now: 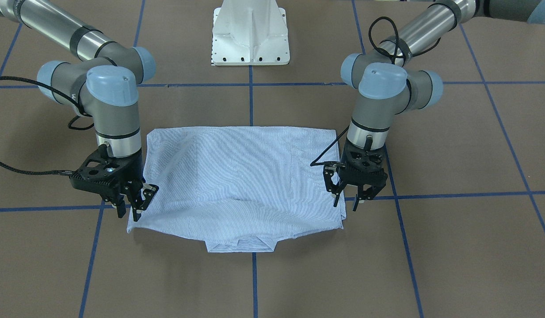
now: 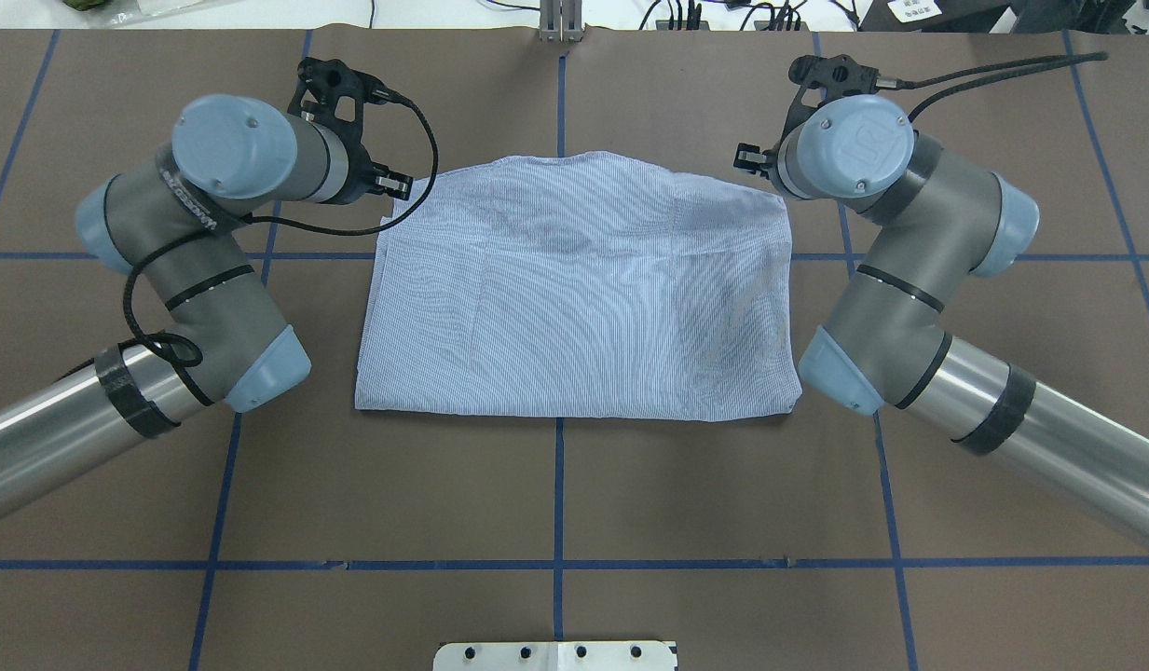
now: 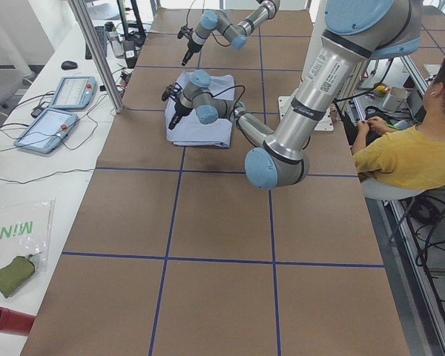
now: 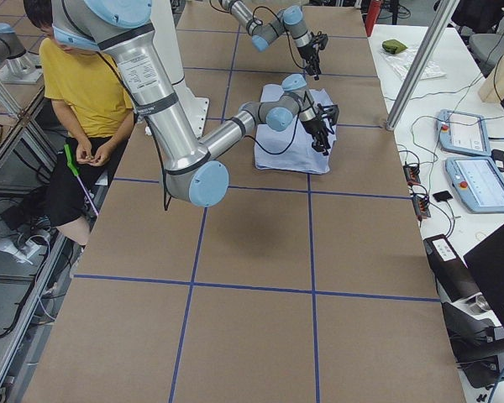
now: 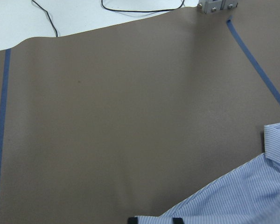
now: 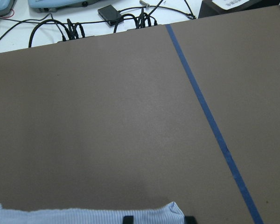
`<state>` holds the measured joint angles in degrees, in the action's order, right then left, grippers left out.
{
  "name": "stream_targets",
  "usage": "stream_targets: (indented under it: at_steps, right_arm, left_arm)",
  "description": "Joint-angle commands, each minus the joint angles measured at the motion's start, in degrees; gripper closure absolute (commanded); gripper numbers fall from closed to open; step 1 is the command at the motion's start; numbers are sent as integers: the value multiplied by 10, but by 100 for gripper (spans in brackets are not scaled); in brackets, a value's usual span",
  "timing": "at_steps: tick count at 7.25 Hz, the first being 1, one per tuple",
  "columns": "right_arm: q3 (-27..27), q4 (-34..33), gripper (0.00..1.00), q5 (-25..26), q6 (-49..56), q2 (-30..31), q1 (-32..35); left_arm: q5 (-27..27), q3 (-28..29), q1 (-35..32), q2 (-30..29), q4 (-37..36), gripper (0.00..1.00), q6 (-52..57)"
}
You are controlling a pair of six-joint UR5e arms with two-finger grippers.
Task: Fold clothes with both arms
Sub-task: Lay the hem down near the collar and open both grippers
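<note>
I count one light blue, finely white-striped button shirt [image 1: 245, 176] on the table. There are two silver-grey tubular robot arms, the left arm [image 1: 418, 33] and the right arm [image 1: 55, 26], and two black two-finger grippers, the left gripper [image 1: 345, 203] and the right gripper [image 1: 129, 213]. Beyond those I make out one white metal pedestal base [image 1: 250, 35], two flat grey-blue teach pendants [image 3: 74, 91] [image 3: 48, 127], one small olive-green fabric pouch [image 3: 13, 273] and one person in a yellow top [image 3: 415, 156].

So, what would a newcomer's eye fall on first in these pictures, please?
The blue striped shirt, folded to a rectangle in the middle of the table, its collar poking out on the side away from the pedestal. Then the left claw and right claw, both open, one at each collar-end corner.
</note>
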<state>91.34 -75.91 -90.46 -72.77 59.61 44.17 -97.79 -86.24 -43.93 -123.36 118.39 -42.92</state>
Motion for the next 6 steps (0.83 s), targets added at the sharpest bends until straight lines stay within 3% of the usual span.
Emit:
stream_targets:
  at_steps: [1, 3, 6]
  right_arm:
    - [38, -4, 0, -69, 33, 13, 31]
    - [50, 0, 0, -68, 32, 20, 30]
    - [59, 1, 0, -68, 30, 21, 30]
  left_arm:
    - [-92, -45, -36, 30, 0, 0, 76]
    - [-94, -114, -27, 81, 2, 0, 33]
    - [-62, -183, 82, 152, 60, 0, -150]
